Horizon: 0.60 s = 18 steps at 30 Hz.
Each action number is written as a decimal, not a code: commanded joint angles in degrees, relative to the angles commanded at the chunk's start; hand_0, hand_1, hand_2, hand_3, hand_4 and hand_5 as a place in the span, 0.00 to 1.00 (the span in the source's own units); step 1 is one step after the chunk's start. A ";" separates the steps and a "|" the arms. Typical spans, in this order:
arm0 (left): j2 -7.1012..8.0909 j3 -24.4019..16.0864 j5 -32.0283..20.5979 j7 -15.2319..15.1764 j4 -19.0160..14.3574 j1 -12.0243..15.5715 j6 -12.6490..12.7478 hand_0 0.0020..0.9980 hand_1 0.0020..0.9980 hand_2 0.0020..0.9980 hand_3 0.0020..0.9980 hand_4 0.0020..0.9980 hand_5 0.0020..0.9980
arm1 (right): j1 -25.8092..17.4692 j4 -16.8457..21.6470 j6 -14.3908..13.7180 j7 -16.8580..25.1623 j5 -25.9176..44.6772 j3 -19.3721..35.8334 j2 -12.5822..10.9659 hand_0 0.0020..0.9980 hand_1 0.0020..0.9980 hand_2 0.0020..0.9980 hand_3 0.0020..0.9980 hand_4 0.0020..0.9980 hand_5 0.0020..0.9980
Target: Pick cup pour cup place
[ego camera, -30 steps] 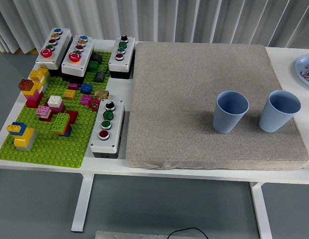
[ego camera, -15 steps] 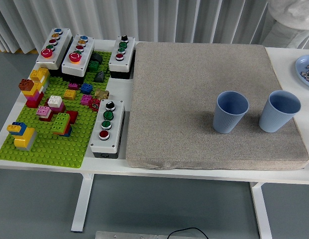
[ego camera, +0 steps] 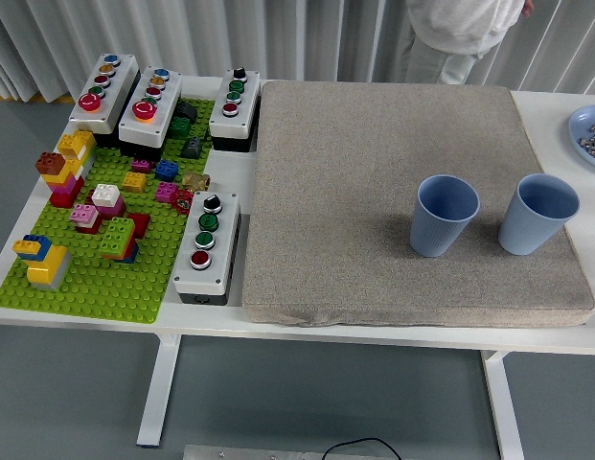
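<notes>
A grey mat fills the frame's centre and right. On its lower right stand two blue cups, the left cup near the right cup, both upright. No robot hand shows, so finger state is unknowable; picking looks not yet begun, and first calls for reaching to one cup.

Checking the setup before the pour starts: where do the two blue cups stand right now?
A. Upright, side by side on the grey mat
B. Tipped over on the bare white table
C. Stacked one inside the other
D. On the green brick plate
A: the left cup and the right cup both stand upright, apart from each other, on the right part of the grey mat.
</notes>
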 joint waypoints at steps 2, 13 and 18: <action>-0.10 0.04 0.09 0.02 -0.05 -0.03 -0.03 0.70 0.72 0.73 0.63 0.49 0.92 | 0.18 -0.76 -0.33 0.18 -0.39 -0.07 0.78 0.89 0.84 0.87 0.91 0.85 0.42; -0.32 0.51 -0.41 -0.14 -0.16 0.00 -0.05 0.70 0.72 0.73 0.63 0.49 0.93 | -0.30 -1.75 -0.42 0.81 -1.49 -0.65 1.84 0.90 0.84 0.87 0.91 0.85 0.41; -0.21 0.67 -0.52 -0.19 -0.10 -0.09 -0.06 0.70 0.72 0.73 0.63 0.49 0.93 | -1.51 0.43 -1.56 0.70 -1.97 -2.81 1.86 0.90 0.84 0.87 0.91 0.85 0.41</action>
